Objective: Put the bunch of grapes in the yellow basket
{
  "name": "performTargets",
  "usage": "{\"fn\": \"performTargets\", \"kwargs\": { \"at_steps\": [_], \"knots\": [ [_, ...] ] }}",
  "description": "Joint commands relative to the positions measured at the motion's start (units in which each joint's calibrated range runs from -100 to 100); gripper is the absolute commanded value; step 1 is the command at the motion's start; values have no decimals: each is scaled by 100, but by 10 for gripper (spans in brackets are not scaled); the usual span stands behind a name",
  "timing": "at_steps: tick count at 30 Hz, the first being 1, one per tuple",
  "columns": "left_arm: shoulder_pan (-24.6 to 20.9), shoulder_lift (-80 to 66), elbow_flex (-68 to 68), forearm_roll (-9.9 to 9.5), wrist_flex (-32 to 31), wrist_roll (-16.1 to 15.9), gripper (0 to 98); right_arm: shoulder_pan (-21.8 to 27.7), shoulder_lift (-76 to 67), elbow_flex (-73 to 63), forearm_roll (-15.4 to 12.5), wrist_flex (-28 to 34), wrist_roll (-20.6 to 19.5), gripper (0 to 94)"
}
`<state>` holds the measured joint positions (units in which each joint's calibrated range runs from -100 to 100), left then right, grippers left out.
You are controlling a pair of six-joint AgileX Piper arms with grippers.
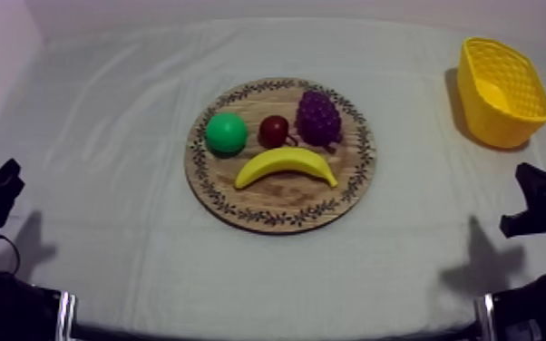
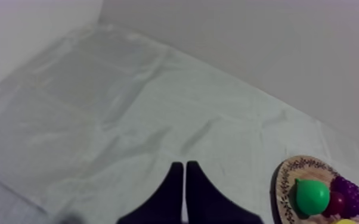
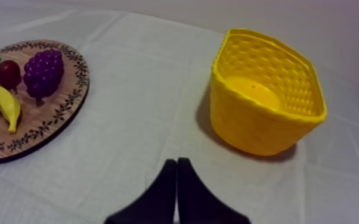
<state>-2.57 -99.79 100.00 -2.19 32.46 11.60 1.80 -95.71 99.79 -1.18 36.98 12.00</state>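
Cloth point(image 1: 104, 136): grey-white, drawn over the whole tabletop, with a plain wall behind its far edge.
Board point(image 1: 281, 218): sits mid-tabletop, where I judge either arm could reach it; four toy fruits lie on it.
Grapes point(image 1: 318, 116): by the board's far right edge, just beside the small red fruit point(image 1: 274, 131) and clear of the banana point(image 1: 286, 166) along the near edge; the pear point(image 1: 227, 132) is at the far left edge.
Basket point(image 1: 503, 127): upright, mouth open, at the far right corner of the tabletop, well apart from the board (nothing in it that I can see).
Left gripper point(image 2: 185, 164): fingers pressed together on nothing, low at the near left corner; this job is not on its side.
Right gripper point(image 3: 177, 161): fingers likewise pressed together and empty, at the near right edge, facing the gap between board and basket. I judge it the one to go, since grapes and basket both lie on its side.
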Motion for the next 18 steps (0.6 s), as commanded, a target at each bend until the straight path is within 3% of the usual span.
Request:
{"fn": "performTargets", "kwargs": {
  "at_steps": [1,18],
  "knots": [
    [0,5,0,-3,-4,0,1,-4,4,-1,-1,-4,9,6],
    [0,5,0,-3,-4,0,1,-13,4,-1,-1,-4,-218,6]
  ]
}}
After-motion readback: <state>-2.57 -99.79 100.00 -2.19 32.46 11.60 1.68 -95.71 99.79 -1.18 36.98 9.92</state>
